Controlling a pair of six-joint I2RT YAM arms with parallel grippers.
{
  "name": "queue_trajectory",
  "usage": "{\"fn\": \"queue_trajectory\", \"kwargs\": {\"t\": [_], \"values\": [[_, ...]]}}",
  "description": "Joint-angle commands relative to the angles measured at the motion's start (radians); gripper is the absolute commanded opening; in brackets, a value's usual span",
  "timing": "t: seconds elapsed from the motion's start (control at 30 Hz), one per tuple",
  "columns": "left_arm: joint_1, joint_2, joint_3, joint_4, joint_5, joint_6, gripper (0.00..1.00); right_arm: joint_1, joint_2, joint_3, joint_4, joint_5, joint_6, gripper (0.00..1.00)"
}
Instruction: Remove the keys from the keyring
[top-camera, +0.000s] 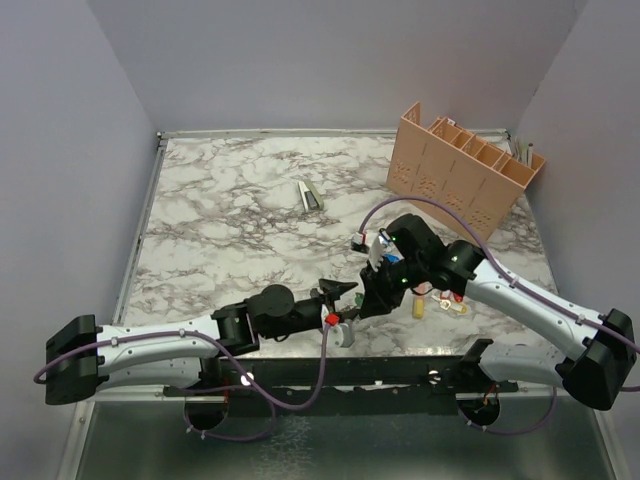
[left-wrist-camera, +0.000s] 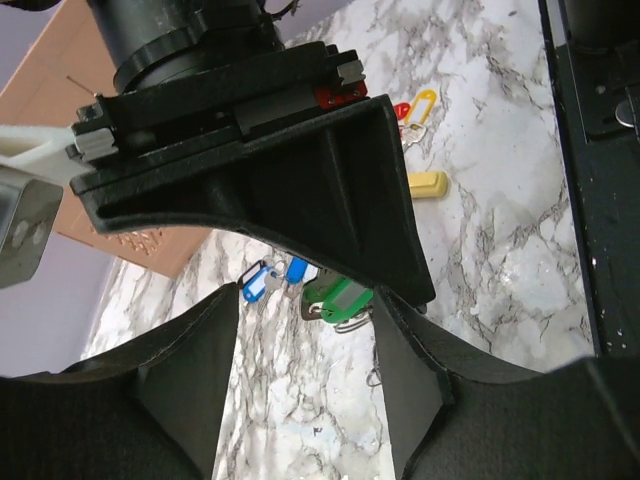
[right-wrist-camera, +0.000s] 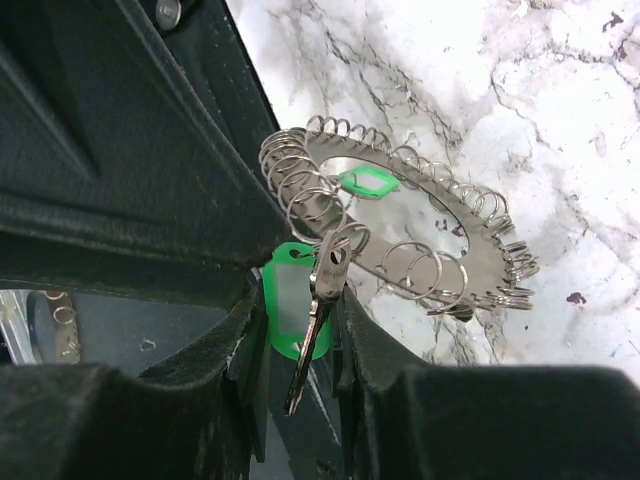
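The keyring (right-wrist-camera: 482, 252) is a wide flat grey metal ring strung with many small split rings, and it sticks out past my right gripper's tips over the marble. My right gripper (right-wrist-camera: 300, 315) is shut on a key with a green tag (right-wrist-camera: 285, 300) that hangs from the ring between its fingers. In the left wrist view the green tag (left-wrist-camera: 340, 300) shows under the right gripper's black body, with blue-tagged keys (left-wrist-camera: 260, 283) lying beside it. My left gripper (left-wrist-camera: 305, 345) is open just short of them, with only marble between its fingers. From above, the left gripper (top-camera: 340, 292) and the right gripper (top-camera: 376, 294) meet tip to tip.
A bunch with red and yellow tags (top-camera: 441, 302) lies right of the grippers beside a yellow piece (left-wrist-camera: 426, 184). A peach slotted box (top-camera: 465, 165) stands at the back right. A small grey-green object (top-camera: 312, 195) lies mid-table. Grey walls close in the table.
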Motion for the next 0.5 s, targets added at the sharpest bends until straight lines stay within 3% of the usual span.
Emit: {"fn": "queue_trajectory", "kwargs": {"t": [0.0,0.47], "values": [[0.021,0.037,0.061,-0.165,0.097,0.053,0.57,0.001,0.009,0.039,-0.014,-0.053,-0.031,0.01],[0.092,0.066,0.104,-0.227,0.249,0.058,0.56,0.003,0.016,0.043,-0.02,-0.08,-0.039,0.01]]}}
